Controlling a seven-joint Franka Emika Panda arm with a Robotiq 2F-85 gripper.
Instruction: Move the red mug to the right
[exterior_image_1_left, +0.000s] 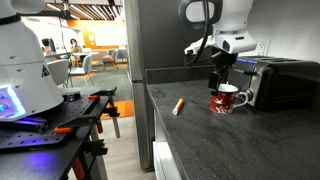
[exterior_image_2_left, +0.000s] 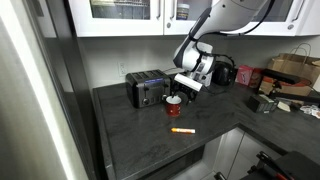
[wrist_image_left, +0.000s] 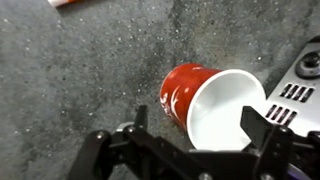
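Note:
The red mug (wrist_image_left: 180, 90), white inside with a pale pattern, stands on the dark counter next to the toaster. It shows in both exterior views (exterior_image_1_left: 228, 100) (exterior_image_2_left: 174, 103), with its white handle visible in one of them. My gripper (wrist_image_left: 195, 125) hangs just above it, open, one finger over the mug's opening, the other outside it. The left finger is clear of the red wall. The right finger is at the white rim. In both exterior views the gripper (exterior_image_1_left: 222, 80) (exterior_image_2_left: 180, 91) sits right over the mug.
A black and silver toaster (exterior_image_1_left: 280, 82) (exterior_image_2_left: 146, 88) (wrist_image_left: 300, 80) stands close beside the mug. A small orange stick-like item (exterior_image_1_left: 178, 106) (exterior_image_2_left: 182, 131) lies on the counter (exterior_image_1_left: 200, 140). Boxes and clutter (exterior_image_2_left: 285, 75) fill one end of the counter.

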